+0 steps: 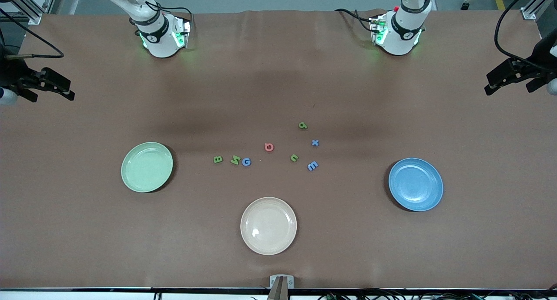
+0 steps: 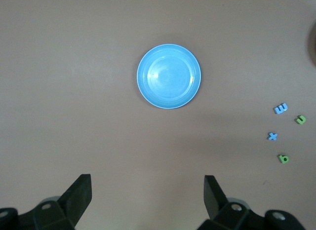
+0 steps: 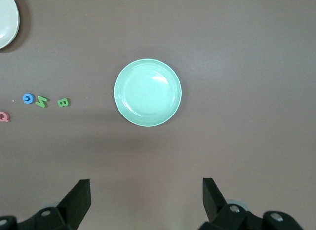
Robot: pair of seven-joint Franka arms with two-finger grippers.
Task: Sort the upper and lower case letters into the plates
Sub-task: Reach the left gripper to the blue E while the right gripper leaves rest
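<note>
- The beige plate [image 1: 268,225] is lying nearest the front camera, on the brown tabletop [image 1: 87,247], with nothing on it.
- The right tool [image 3: 147,203] is waiting high over the right arm's end of the tabletop, its fingers standing wide apart and gripping nothing.
- The pale green plate [image 1: 147,166] is sitting toward the right arm's end, nothing lying in it.
- The letters are lying loose on the tabletop between the two coloured plates, farther from the front camera than the beige plate: green B [image 1: 218,159], green N [image 1: 235,160] and blue G [image 1: 246,162] in a row, N and G just beside each other, then red Q [image 1: 269,147], green u [image 1: 294,157], green p [image 1: 303,125], blue m [image 1: 312,165] and blue x [image 1: 315,142].
- The blue plate [image 1: 415,184] is sitting toward the left arm's end, holding nothing.
- The left tool [image 2: 148,203] is waiting high over that end, fingers spread wide, carrying nothing.
</note>
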